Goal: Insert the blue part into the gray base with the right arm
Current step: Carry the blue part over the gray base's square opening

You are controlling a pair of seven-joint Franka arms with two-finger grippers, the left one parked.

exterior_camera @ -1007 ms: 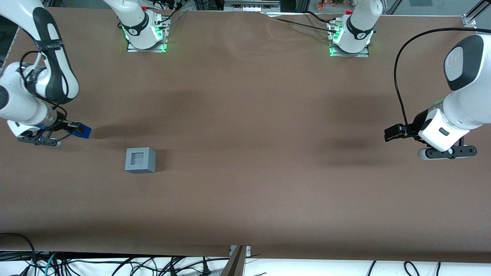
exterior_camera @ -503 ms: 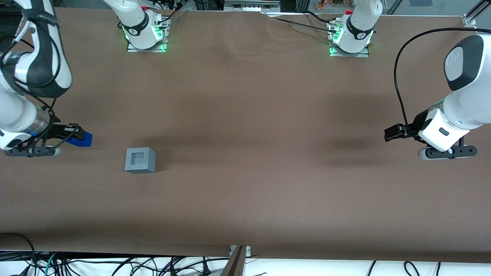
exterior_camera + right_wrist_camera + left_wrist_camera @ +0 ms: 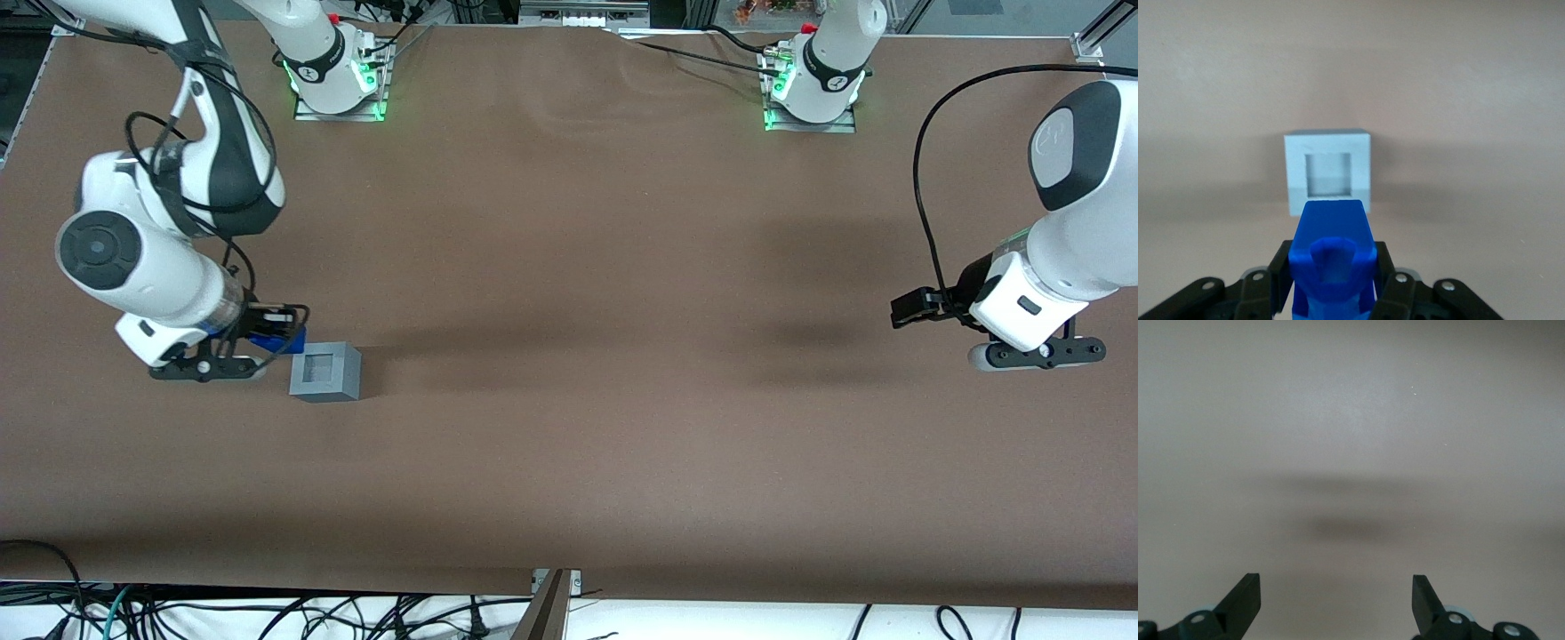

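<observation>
On my front camera, the gray base (image 3: pixel 325 372) is the task piece sitting nearest, resting flat on the brown counter (image 3: pixel 569 444) toward the working arm's end, with its square recess facing up and nothing in it. Just beside it and slightly farther from the camera, I see the right arm's gripper (image 3: pixel 277 336) with its jaws clenched on the blue part (image 3: pixel 276 340), which hangs above the counter close to the base's upper edge but not over the recess. From the wrist camera I get the blue part (image 3: pixel 1333 257) gripped between the black fingers (image 3: pixel 1383 280), its end pointing toward the gray base (image 3: pixel 1328 175), whose recess shows open. Farther up, the right arm (image 3: pixel 151 267) rises toward its mounting plate (image 3: pixel 342 107) at the counter's edge, lit green.
</observation>
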